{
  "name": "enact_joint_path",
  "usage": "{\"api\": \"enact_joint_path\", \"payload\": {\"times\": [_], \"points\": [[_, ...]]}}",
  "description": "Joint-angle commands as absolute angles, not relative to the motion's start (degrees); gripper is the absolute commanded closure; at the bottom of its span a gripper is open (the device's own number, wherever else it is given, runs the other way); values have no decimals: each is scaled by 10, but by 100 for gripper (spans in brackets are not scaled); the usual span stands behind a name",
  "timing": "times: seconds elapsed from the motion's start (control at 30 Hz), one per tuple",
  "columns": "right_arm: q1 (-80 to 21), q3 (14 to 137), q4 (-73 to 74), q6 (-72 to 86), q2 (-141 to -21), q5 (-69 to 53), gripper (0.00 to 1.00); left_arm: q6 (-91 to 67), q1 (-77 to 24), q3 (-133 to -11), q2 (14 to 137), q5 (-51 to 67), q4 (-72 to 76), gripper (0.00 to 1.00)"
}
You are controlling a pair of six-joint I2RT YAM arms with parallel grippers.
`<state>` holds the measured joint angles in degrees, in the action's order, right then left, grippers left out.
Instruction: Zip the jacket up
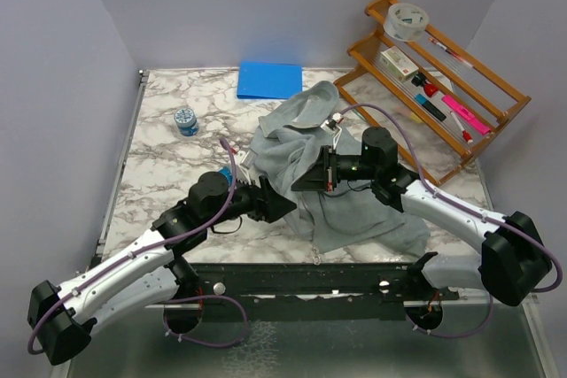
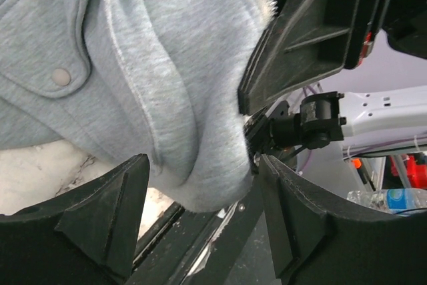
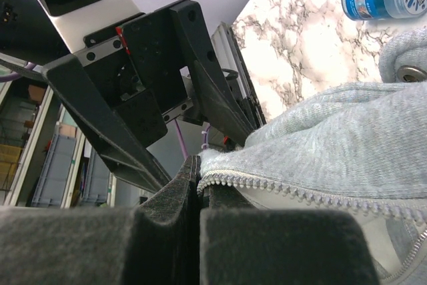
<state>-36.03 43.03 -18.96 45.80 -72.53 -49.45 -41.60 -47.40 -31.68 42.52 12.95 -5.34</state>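
Lying crumpled at the middle of the marble desk (image 1: pixel 168 174), the grey-green jacket (image 1: pixel 354 214) has both arms reaching into its near left side. The right fingers (image 3: pixel 167 231) are pressed together on the jacket's edge, where the zipper teeth (image 3: pixel 293 193) begin. The left fingers (image 2: pixel 110 211) stand wide apart, with a fold of fabric hanging unclamped between them. A blue folder (image 1: pixel 269 80) lies just beside the jacket's far end.
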Motion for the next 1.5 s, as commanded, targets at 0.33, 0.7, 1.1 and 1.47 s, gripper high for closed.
{"api": "enact_joint_path", "payload": {"times": [0.33,0.7,1.1,1.47], "points": [[-361,440,-187,451,-732,-520,99,-440,-476,-318,460,162,47,45],[-360,442,-171,438,-733,-513,99,-444,-476,-307,456,169,58,80],[-360,450,-87,395,-702,-451,72,-467,-476,-283,457,155,92,100],[-360,446,198,351,-602,-142,47,-572,-475,-202,403,11,110,100]]}}
